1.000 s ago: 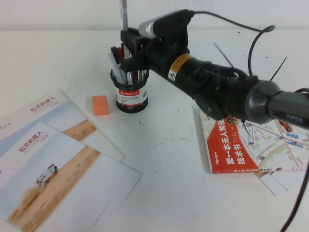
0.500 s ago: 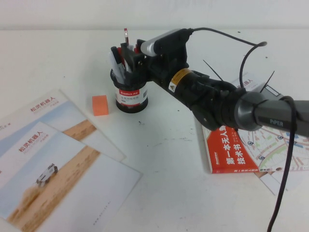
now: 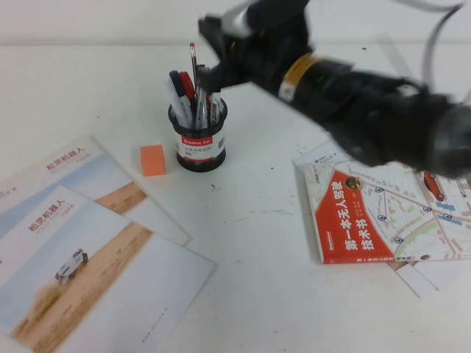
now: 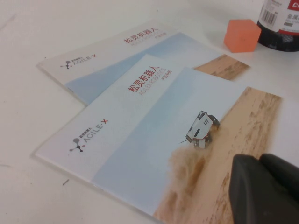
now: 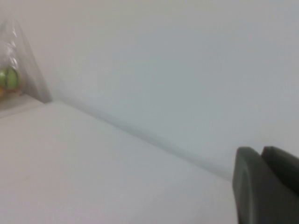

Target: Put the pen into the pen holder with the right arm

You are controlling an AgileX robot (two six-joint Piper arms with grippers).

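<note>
White tabletop (image 3: 257, 294) fills the high view, backed by a pale wall. Toward the far side of the table the pen holder (image 3: 199, 143) is seen standing upright, a round black mesh cup with a white label and red band. Several writing tools are held in it: black-, red- and white-capped markers and a thin pencil-like stick with a red tip. The pen (image 3: 201, 110), slim and silver-grey, is seen standing inside the holder among these, leaning slightly; it is not gripped. The right gripper (image 3: 210, 37) is located above and just behind the holder, at the end of the right arm (image 3: 353, 103), which is blurred and carries a yellow band. Its fingers are almost together; in the right wrist view only a dark finger edge is shown against the wall. An orange eraser block (image 3: 153, 159) lies just to the left of the holder, apart from it. Two overlapping brochures (image 3: 81, 250) are laid at the near left. A red-and-white book (image 3: 383, 217) is laid at the right. The left gripper (image 4: 266, 186) is shown in the left wrist view only as dark fingers over a brochure; it is closed.
</note>
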